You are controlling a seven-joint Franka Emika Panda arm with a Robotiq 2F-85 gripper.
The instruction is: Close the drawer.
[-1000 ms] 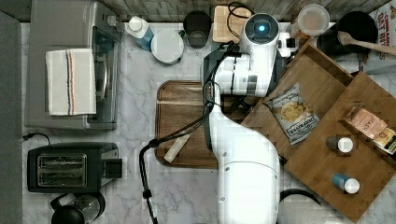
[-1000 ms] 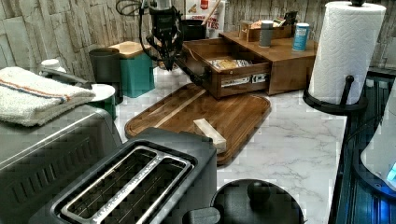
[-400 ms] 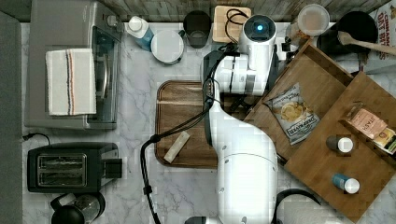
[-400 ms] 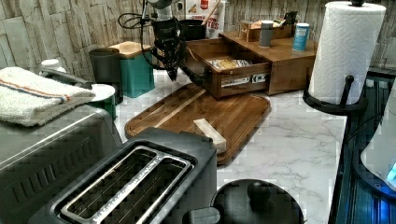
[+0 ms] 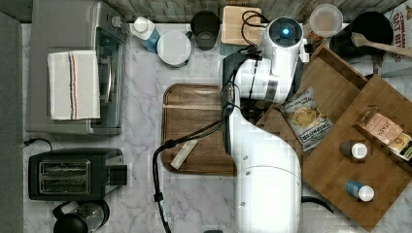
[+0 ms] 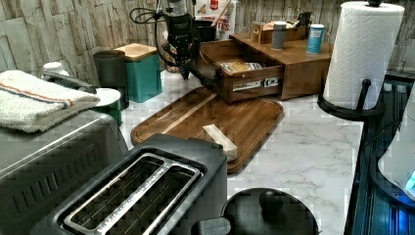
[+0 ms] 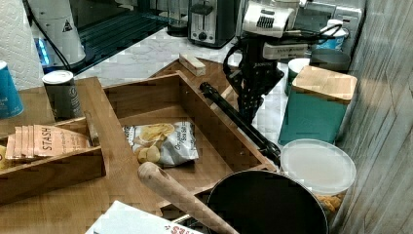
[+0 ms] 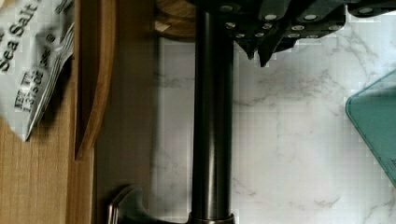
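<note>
- Wooden drawer, pulled out of its box unit; I see it open in the right view, with a chip bag lying flat on its floor.
- Dark metal bar handle runs along the drawer's front face, standing off it on a post; in the wrist view the handle appears as a long dark cylinder with bare marble countertop on the side away from the drawer.
- Gripper hangs on the outer side of the handle, near the middle of it; in the left view I read the gripper as just off the drawer front.
- Jaws: the two fingertips look nearly together and hold nothing; I judge them narrow. Whether they touch the bar I cannot tell.
- Governing relation, as I judge it: the drawer lies across the handle from the fingertips, and the handle's long axis runs square to the closing direction, so the push should go broadside against the bar, toward the box unit.
- Rounded wooden tray lies on the counter before the drawer, outside the closing path.
</note>
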